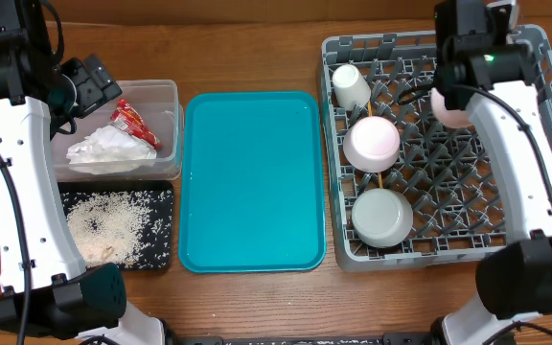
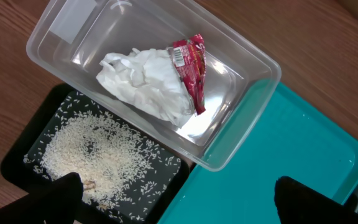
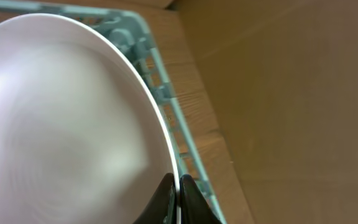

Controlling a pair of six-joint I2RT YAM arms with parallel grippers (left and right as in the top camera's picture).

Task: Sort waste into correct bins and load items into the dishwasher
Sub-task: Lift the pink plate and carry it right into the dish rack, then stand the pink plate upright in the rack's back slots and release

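Right fingers (image 3: 161,200) pinched on rim of round pale pink plate (image 3: 61,124), held on edge over large grey plastic peg rack (image 1: 429,182), likely for slotting between pegs. Left fingers (image 2: 55,196) wide apart, empty.

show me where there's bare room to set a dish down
The teal tray, between tub and rack, is bare. The rack's lower right is free too. Its left column is crowded: cup and two bowls.
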